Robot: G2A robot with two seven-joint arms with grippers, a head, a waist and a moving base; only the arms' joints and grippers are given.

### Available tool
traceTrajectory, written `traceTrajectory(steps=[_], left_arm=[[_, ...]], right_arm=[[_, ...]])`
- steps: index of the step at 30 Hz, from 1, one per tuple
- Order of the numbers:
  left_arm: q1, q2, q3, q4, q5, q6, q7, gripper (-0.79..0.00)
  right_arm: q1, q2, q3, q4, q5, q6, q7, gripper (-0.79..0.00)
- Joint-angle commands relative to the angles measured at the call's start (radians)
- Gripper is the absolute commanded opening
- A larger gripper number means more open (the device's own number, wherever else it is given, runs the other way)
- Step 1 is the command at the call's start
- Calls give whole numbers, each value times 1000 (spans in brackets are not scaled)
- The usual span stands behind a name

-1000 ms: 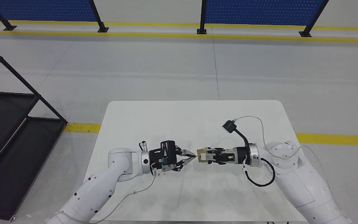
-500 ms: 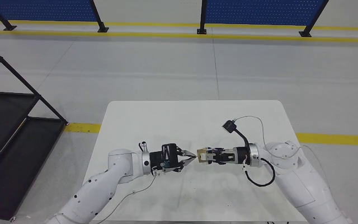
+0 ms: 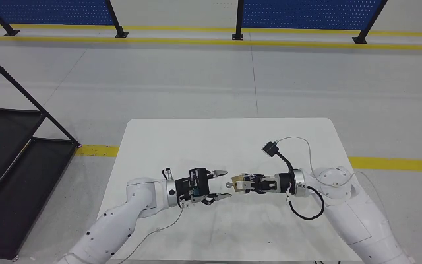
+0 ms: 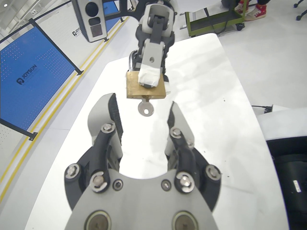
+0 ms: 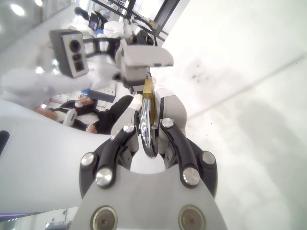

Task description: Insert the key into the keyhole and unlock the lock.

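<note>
Your right tool [image 5: 150, 111] clamps the padlock [image 4: 134, 87] above the desk [image 3: 165, 138], steadying its left-facing keyhole [image 4: 145, 98]. The key [image 4: 145, 109] sits lodged there, your left tool [image 4: 142, 101] spread wide just beside its head, gripping nothing.

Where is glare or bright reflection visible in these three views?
Left wrist view: a bright sheen lies on the white table beside the brass padlock. Right wrist view: the chrome shackle sparkles with highlights. Top view: even light, no glare on the table.
</note>
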Motion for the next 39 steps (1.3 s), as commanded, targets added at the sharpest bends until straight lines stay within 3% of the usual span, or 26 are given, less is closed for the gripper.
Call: traceTrajectory(steps=[1,14,25,33,39], left_arm=[[11,4,-24,12,-13,1,9,0],[151,36,-245,-6,-85,12,40,0],[151,36,-245,-6,-85,12,40,0],[151,36,-245,-6,-85,12,40,0],[151,36,-245,-6,-85,12,40,0]], right_arm=[[0,0,0,0,0,0,0,-785],[0,0,0,0,0,0,0,-785],[0,0,0,0,0,0,0,-785],[28,-10,-85,16,-222,289,-69,-785],[76,-31,-160,57,-267,389,-64,-785]])
